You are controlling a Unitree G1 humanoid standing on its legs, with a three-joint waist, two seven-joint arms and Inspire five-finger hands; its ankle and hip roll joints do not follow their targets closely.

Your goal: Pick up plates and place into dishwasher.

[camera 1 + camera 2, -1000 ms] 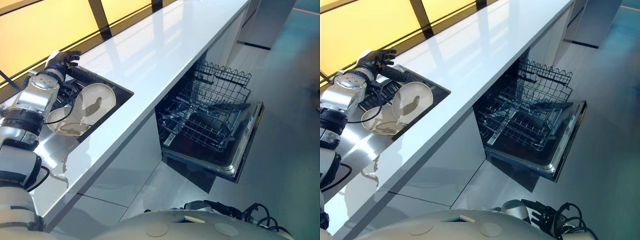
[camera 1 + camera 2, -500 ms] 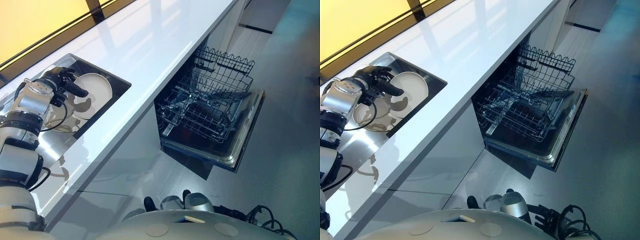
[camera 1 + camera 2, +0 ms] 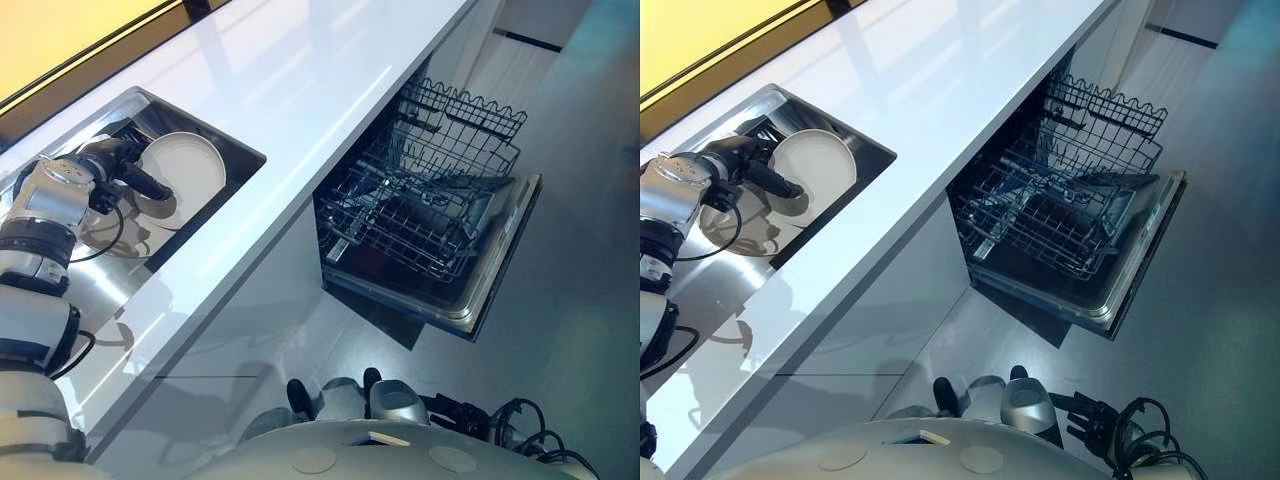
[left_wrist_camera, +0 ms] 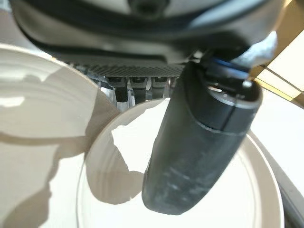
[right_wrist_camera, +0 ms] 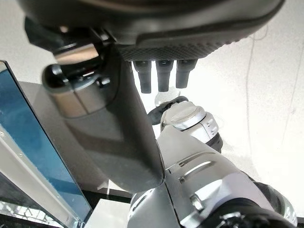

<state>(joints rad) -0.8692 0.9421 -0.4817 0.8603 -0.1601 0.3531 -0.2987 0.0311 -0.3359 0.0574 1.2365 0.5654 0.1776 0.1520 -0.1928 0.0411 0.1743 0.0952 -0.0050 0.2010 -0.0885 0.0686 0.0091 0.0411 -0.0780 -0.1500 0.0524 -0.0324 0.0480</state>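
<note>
Our left hand [image 3: 112, 170] has come down onto the tilted white plate [image 3: 190, 172] in the sink [image 3: 205, 128]. Its thumb and fingers [image 4: 121, 88] are still open, not yet pinching the rim.

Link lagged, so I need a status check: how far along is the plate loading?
Done: the dishwasher stands open, its wire racks pulled out, no plates visible in them. In hand: left robot hand is open over a white round plate, tilted up in the steel sink. Remaining: carry it to the racks, then the second white plate in the sink. Right robot hand hangs idle.
</note>
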